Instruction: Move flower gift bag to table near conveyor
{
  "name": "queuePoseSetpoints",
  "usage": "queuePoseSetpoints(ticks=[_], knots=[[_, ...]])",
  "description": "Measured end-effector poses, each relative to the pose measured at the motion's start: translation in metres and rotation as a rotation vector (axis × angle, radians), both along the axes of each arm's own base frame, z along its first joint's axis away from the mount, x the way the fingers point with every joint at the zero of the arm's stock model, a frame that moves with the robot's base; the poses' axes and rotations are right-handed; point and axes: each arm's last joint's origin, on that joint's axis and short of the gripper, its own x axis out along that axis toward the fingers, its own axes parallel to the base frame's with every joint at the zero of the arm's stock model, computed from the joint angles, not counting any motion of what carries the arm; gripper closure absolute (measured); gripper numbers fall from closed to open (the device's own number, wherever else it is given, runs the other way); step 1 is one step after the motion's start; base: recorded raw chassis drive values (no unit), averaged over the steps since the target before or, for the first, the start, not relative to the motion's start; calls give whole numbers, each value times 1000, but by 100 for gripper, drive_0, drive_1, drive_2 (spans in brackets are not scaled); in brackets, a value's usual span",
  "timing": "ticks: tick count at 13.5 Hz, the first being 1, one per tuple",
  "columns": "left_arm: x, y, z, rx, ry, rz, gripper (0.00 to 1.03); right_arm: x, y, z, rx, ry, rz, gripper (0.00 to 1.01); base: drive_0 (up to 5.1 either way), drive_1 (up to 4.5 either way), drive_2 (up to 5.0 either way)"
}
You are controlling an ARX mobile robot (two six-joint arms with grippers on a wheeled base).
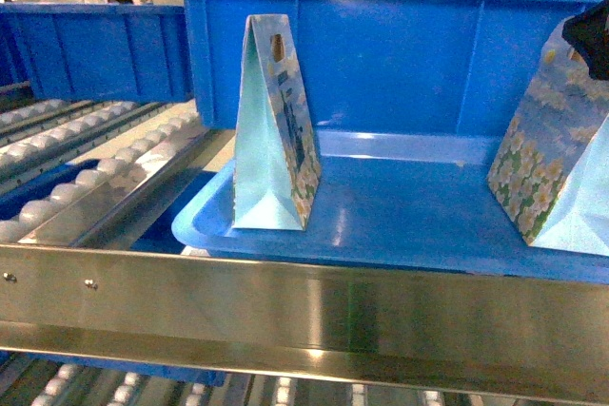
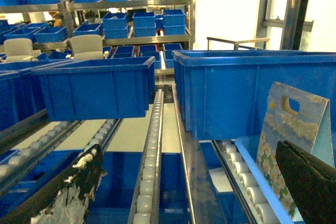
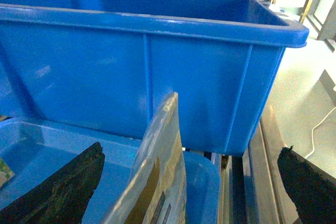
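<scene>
Two flower gift bags stand in a shallow blue tray (image 1: 381, 225) on the conveyor (image 1: 86, 173) rack, in front of a big blue bin (image 1: 400, 54). The left bag (image 1: 276, 125) stands upright, free, near the tray's left corner. The right bag (image 1: 557, 164) leans, tilted, at the right edge of head view, and my right gripper (image 3: 181, 182) is at it: the wrist view shows the bag's top edge (image 3: 157, 166) rising between the two dark fingers (image 3: 63, 187), jaws spread wide, nothing pinched yet. In head view only a dark bit of that gripper shows over the bag top. Left gripper (image 2: 189, 187) is also spread, empty, hovering over the roller lanes with a bag just beside its right finger (image 2: 310, 182). No table in any view.

Risks as I see them: the bag is thin paper and already leaning, so closing off-centre would crease it or push it flat into the tray. A grip too near the edge could slip on the lift. The bin wall sits right behind, so a straight pull up might snag the rim. The steel front rail (image 1: 304, 306) is low in front and the bag bottom could catch on it coming out
</scene>
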Motion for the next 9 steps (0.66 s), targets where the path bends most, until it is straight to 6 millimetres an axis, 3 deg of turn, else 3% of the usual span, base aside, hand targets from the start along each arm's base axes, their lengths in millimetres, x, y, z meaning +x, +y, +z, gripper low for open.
queuePoseSetpoints(ticks=[5, 9], knots=[[0, 0, 0, 0, 0, 0, 5, -21, 12, -9, 32, 18, 36, 3, 0, 0, 0], [0, 0, 0, 0, 0, 0, 5, -24, 17, -12, 38, 16, 52, 3, 0, 0, 0]])
